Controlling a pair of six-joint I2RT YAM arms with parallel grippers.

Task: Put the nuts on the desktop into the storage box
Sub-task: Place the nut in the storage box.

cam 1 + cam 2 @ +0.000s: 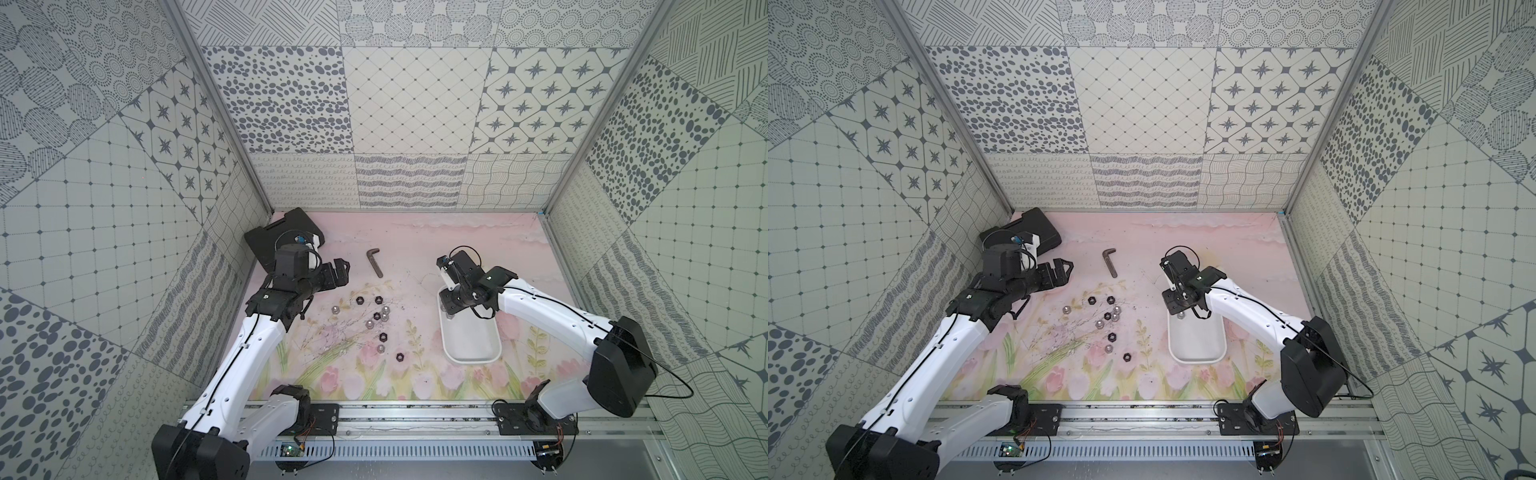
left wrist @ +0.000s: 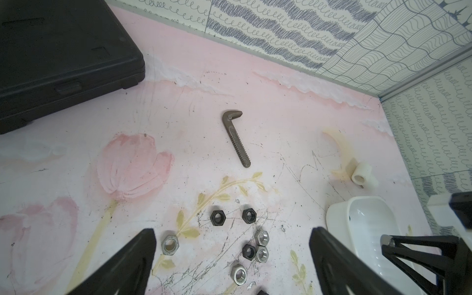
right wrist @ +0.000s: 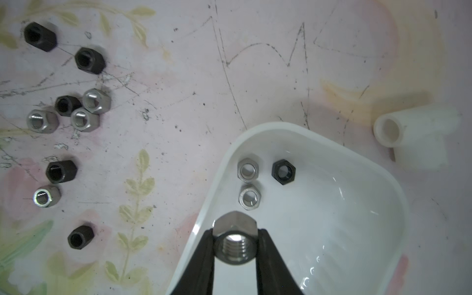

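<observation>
**RIGHT CLAW CLAMPED ON A SILVER NUT OVER THE STORAGE BOX**

Right gripper point(image 3: 235, 245): the two black fingers are closed against opposite flats of one silver threaded hexagonal steel nut point(image 3: 235, 222), with its bore facing the wrist camera. The held nut sits within the rim outline of the shallow white glossy plastic storage box point(image 3: 281, 125), at the end farther from the arm bases. Whether it touches the box floor cannot be told.

Box contents: three nuts lie flat on the floor. Two are silver point(image 3: 247, 169) point(image 3: 249, 197) and lie just beside each other. One black nut point(image 3: 283, 171) lies near the first.

Desktop: the pale pink, flower-printed, scratched desktop point(image 3: 178, 102) carries ten loose nuts point(image 1: 377, 316) in both top views, five black and five silver. They lie between the two arms, on the box's left and apart from it. Three of them, two silver and one black, are bunched together and touching.

Left gripper point(image 2: 232, 229): the fingers stand wide apart with nothing between them, above the far-left edge of the loose nuts.

Other items:
- A grey-brown L-shaped toothed metal bar point(image 2: 236, 138) lies beyond the nuts.
- A black hard plastic case point(image 2: 63, 51) occupies the far left corner.
- A white plastic pipe fitting point(image 3: 398, 127) lies near the box's far end, not touching it.
</observation>
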